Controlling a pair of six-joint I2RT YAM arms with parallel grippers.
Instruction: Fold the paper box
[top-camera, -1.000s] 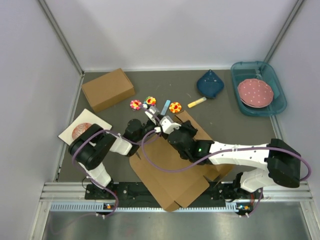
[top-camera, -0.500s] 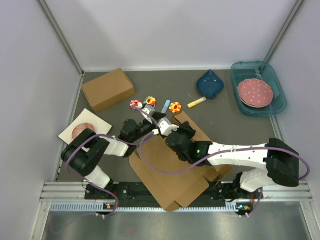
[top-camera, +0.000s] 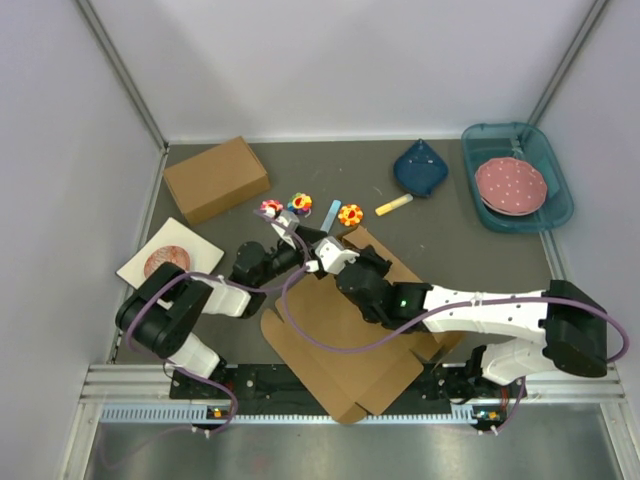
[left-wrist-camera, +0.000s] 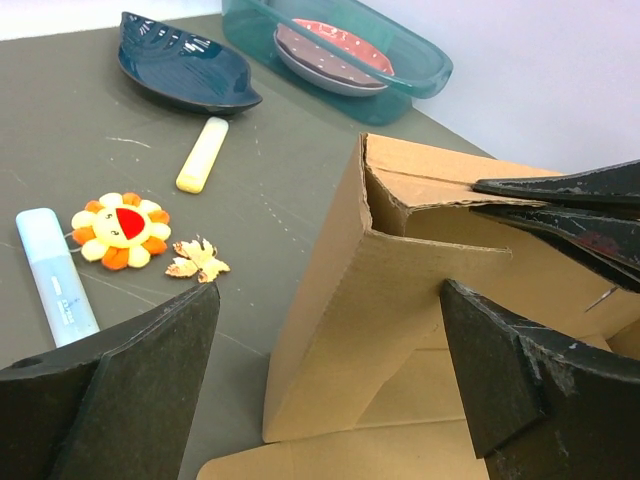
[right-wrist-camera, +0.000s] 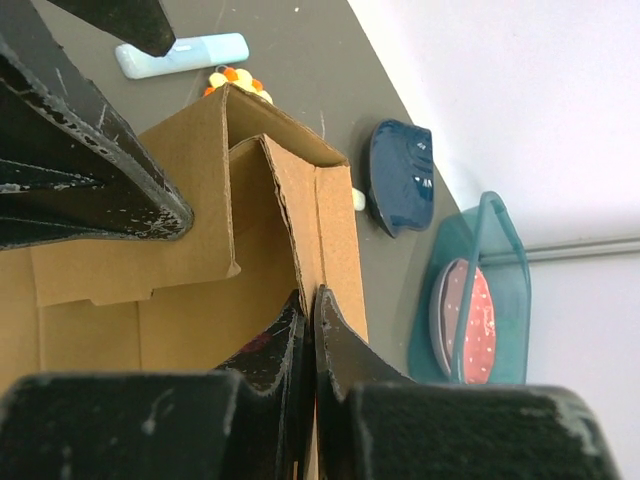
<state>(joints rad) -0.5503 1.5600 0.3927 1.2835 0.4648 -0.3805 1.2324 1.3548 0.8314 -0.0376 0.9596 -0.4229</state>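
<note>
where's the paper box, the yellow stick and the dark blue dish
paper box (left-wrist-camera: 350, 300): left wrist view, raised side wall
yellow stick (left-wrist-camera: 203, 153): left wrist view, mid-body
dark blue dish (left-wrist-camera: 185, 70): left wrist view, inner surface

The left arm (top-camera: 215, 295) and right arm (top-camera: 490, 312) pair white shells with black joints. A purple cable (top-camera: 300, 328) loops off each. A green light (top-camera: 403, 297) glows at the right arm's 9 o'clock end. The left pincer (left-wrist-camera: 325, 300) has black wedge fingers (left-wrist-camera: 130, 380), scuffed pale.

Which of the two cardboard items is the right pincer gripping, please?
The paper box, the part-folded die-cut sheet; the closed cardboard box sits apart, far left, untouched.
</note>
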